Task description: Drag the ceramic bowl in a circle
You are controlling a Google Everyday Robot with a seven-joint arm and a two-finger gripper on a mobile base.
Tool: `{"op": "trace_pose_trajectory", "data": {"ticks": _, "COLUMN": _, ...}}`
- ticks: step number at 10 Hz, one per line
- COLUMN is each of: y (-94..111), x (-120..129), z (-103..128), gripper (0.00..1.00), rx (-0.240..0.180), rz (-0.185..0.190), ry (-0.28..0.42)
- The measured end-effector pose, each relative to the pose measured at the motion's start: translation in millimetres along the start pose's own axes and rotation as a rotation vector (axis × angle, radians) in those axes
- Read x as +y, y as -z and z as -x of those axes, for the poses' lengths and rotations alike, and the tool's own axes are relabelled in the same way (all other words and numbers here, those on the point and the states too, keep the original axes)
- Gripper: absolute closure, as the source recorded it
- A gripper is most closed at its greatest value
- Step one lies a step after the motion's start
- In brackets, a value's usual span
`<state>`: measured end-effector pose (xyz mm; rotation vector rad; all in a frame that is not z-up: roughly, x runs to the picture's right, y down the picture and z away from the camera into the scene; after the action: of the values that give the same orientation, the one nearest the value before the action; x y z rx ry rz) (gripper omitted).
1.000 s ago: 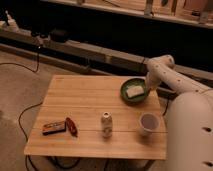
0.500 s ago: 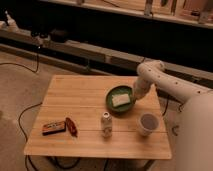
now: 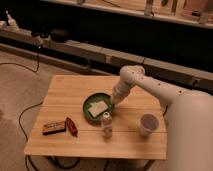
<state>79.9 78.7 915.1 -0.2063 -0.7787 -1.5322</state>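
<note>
The ceramic bowl (image 3: 98, 107) is round, shallow and dark green, with something pale and flat inside it. It sits near the middle of the wooden table (image 3: 65, 90). My gripper (image 3: 115, 100) is at the bowl's right rim, at the end of the white arm (image 3: 150, 85) that reaches in from the right. The arm's end covers the contact with the rim.
A small white bottle (image 3: 106, 125) stands just in front of the bowl. A white cup (image 3: 148, 124) stands at the right front. A flat brown packet (image 3: 53, 127) and a red-brown item (image 3: 71, 126) lie at the left front. Cables run on the floor to the left.
The bowl has slid from the table's back right toward the middle and front, with my gripper moving left along with it.
</note>
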Motion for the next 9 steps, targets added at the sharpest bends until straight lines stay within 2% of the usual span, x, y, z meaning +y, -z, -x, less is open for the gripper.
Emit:
{"op": "trace_pose_trajectory", "data": {"ticks": 1, "y": -1, "x": 19, "z": -13, "gripper": 0.78, "rx": 0.016, "rz": 0.022, "ry": -0.012}}
{"op": "trace_pose_trajectory", "data": {"ticks": 2, "y": 1, "x": 38, "z": -31, "gripper": 0.78, "rx": 0.052, "rz": 0.044, "ry": -0.029}}
{"op": "trace_pose_trajectory", "data": {"ticks": 5, "y": 15, "x": 74, "z": -72, "gripper": 0.78, "rx": 0.15, "rz": 0.095, "ry": -0.063}}
{"op": "trace_pose_trajectory", "data": {"ticks": 7, "y": 32, "x": 94, "z": -82, "gripper": 0.78, "rx": 0.194, "rz": 0.13, "ry": -0.093}}
{"op": "trace_pose_trajectory", "data": {"ticks": 9, "y": 47, "x": 110, "z": -72, "gripper": 0.78, "rx": 0.205, "rz": 0.156, "ry": -0.127}}
